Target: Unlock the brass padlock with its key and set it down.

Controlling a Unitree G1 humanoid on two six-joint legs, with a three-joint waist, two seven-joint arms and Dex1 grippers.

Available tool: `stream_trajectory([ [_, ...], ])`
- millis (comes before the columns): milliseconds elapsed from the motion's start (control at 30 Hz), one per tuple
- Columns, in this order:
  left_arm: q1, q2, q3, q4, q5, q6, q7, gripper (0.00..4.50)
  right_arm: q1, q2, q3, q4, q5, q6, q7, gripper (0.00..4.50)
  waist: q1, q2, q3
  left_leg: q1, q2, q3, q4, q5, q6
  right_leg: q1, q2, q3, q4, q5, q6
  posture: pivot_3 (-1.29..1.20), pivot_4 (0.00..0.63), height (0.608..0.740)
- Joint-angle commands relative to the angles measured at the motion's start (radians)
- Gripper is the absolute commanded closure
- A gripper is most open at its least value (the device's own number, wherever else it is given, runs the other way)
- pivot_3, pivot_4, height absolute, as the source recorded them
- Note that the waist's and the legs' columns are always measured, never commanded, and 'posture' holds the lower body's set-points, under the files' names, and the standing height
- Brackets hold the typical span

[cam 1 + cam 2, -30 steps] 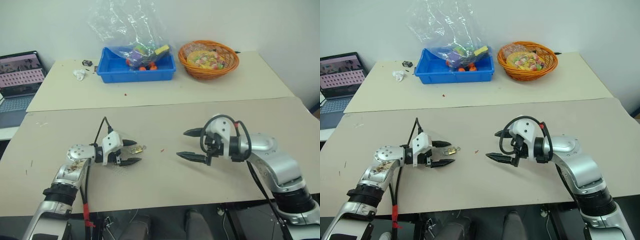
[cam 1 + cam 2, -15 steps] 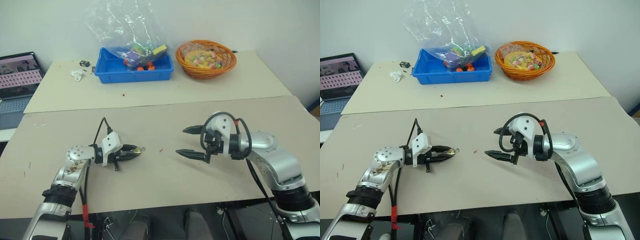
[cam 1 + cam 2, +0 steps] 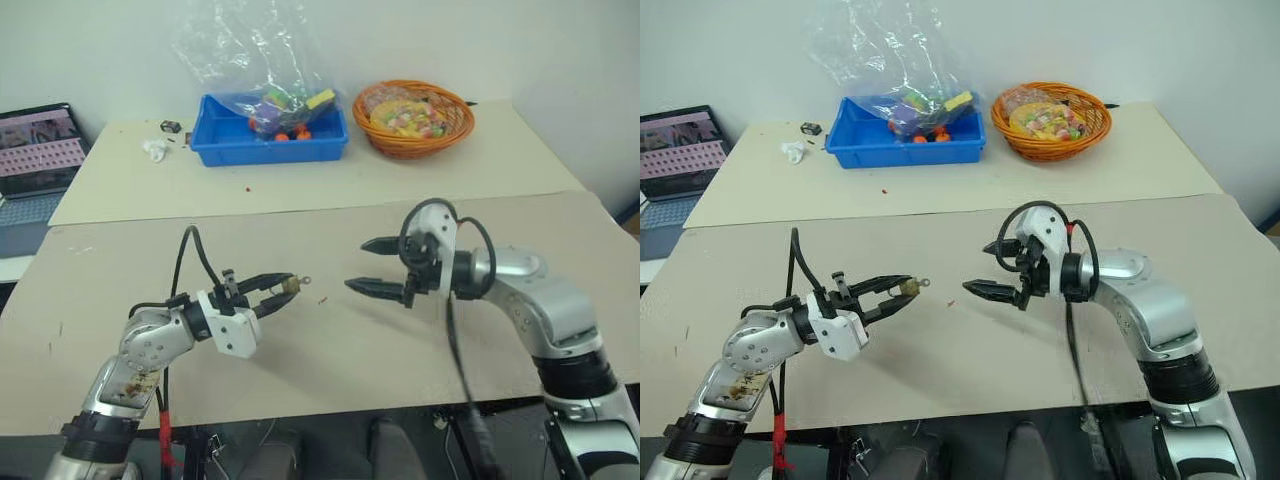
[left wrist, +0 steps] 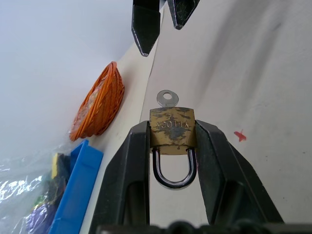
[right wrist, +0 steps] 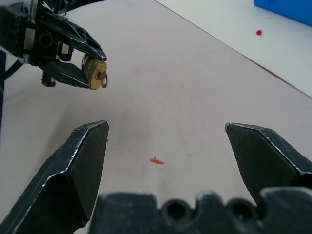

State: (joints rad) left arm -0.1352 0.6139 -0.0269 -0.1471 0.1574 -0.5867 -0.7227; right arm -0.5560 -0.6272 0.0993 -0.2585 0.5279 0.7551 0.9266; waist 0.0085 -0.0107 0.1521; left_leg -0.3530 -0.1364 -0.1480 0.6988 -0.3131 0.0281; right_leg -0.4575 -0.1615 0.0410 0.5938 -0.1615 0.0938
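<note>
Padlock-wise: the tiny brass padlock (image 4: 172, 130), silvery round-headed key (image 4: 167, 99) in it, sits clamped in the left gripper (image 3: 280, 292) above the beige tabletop (image 3: 330, 360). Right gripper (image 3: 368, 265) faces it, fingers wide apart. Blue plastic bin (image 3: 268, 140) and orange wicker basket (image 3: 412, 117) sit far back, nothing between.

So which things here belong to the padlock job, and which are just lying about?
Job: brass padlock, held in the left gripper; key in it; open right gripper.
Lying about: blue bin, orange basket, laptop, plastic bag.
</note>
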Motion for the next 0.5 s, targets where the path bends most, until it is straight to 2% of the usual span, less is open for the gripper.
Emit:
stream_trajectory([
  [33, -0.007, 0.016, 0.009, -0.041, 0.015, 0.000, 0.036, 3.69, -0.079, 0.017, -0.027, 0.013, 0.104, 0.115, 0.031, 0.00, 0.000, 0.000, 0.000, 0.000, 0.000, 0.001, 0.000, 0.000, 0.000, 0.000, 0.000, 0.000, 0.000, 0.001, 0.000, 0.00, 0.150, 0.732],
  [233, -0.010, 0.024, 0.002, -0.051, 0.028, -0.009, 0.055, 3.69, -0.119, 0.054, -0.011, -0.006, 0.192, 0.223, 0.028, 0.00, -0.001, 0.000, 0.000, -0.001, 0.001, 0.001, 0.000, 0.000, 0.000, -0.001, 0.001, 0.000, 0.000, 0.001, 0.000, 0.00, 0.150, 0.732],
  [500, -0.022, 0.031, -0.010, -0.048, 0.038, -0.027, 0.069, 3.69, -0.134, 0.133, 0.029, 0.045, 0.160, 0.229, -0.022, 0.00, -0.004, 0.000, 0.000, -0.001, 0.001, 0.001, 0.000, 0.000, 0.001, -0.001, 0.001, -0.001, 0.000, 0.001, 0.000, 0.00, 0.150, 0.732],
])
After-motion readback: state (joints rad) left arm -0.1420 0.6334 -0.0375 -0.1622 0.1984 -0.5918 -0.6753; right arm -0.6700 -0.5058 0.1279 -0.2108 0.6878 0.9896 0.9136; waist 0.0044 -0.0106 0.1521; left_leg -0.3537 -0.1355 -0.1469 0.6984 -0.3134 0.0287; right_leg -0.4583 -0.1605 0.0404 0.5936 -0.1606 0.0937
